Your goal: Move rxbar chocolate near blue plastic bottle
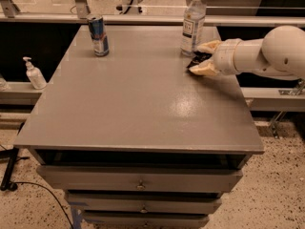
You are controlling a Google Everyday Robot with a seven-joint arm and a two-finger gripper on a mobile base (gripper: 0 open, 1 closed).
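- Grey cabinet top (133, 104) fills the view, drawers (140, 180) stacked below it; a blue and silver can (98, 35) stands at the far left corner, and a white pump bottle (34, 74) sits off on a lower ledge to the left
- Over on the far right side stands the blue plastic bottle (192, 25), upright, white cap on; it looks light and easy to tip, so any sweep close by needs care
- Now the gripper (194, 59) reaches in from the right on its white arm (267, 56), low over the surface, just in front of the bottle's base
- Between its two tan fingers (206, 47) sits the rxbar chocolate (198, 61), a small dark shape; the fingers are opening around it, one above and one below
- How it handles: a thin, light bar in a slick wrapper; stiff enough to hold its shape, yet it could slide or twist in a loose pinch; a hold across the flat faces near one end, as seen, suits it
- Where it lies: on the surface between the opening fingers, right beside the bottle; whether bar and bottle touch, I cannot tell
- My read: the move is nearly done; what remains is to finish letting go without nudging the bottle
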